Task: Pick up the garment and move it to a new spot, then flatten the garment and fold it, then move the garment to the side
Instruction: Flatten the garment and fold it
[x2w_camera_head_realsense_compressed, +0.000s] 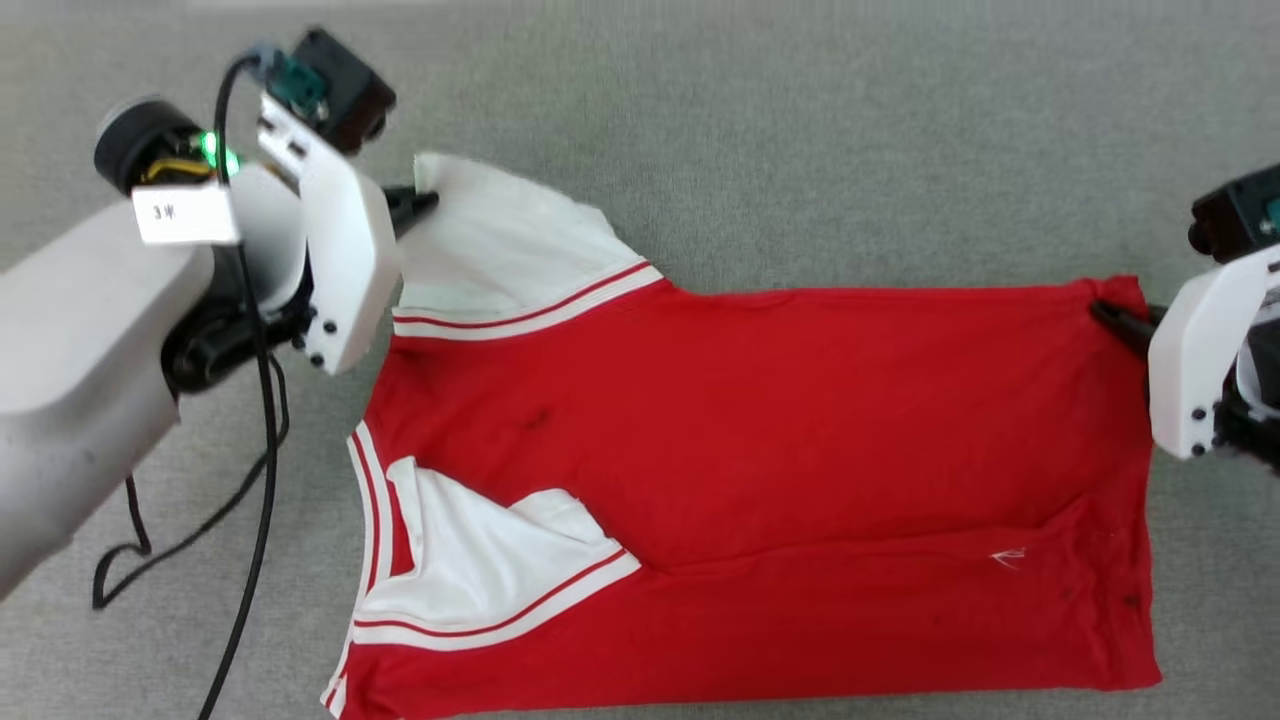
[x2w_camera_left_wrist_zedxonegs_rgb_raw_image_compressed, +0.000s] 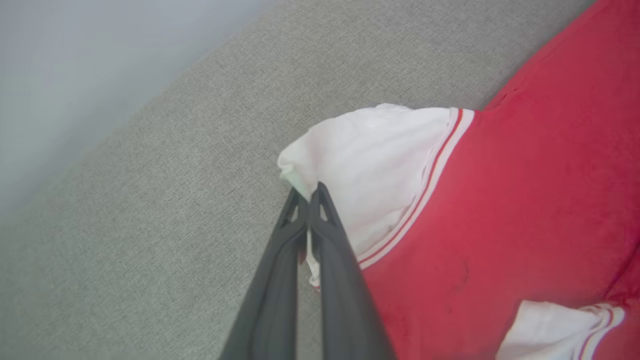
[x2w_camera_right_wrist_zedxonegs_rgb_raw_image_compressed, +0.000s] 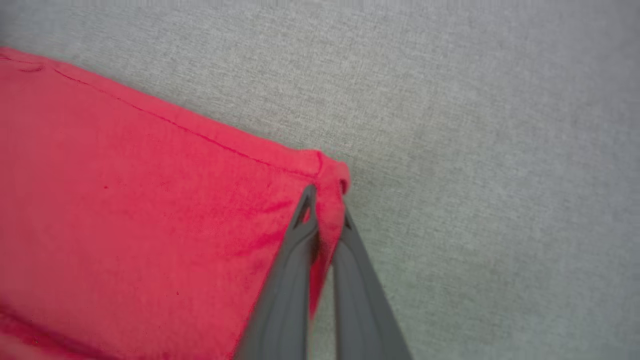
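The garment — soft matt cloth; the surface beneath — rough grey weave

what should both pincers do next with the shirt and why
Probably raise both together and bring the far edge toward the near one. The left pincer is shut on the far white sleeve, the right pincer on the far hem corner, and the garment lies mostly flat on the grey surface.

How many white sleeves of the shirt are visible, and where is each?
2. One sleeve is at the far-left corner of the garment, pinched by the left gripper. The other sleeve lies folded onto the garment's near-left part. None seems hidden.
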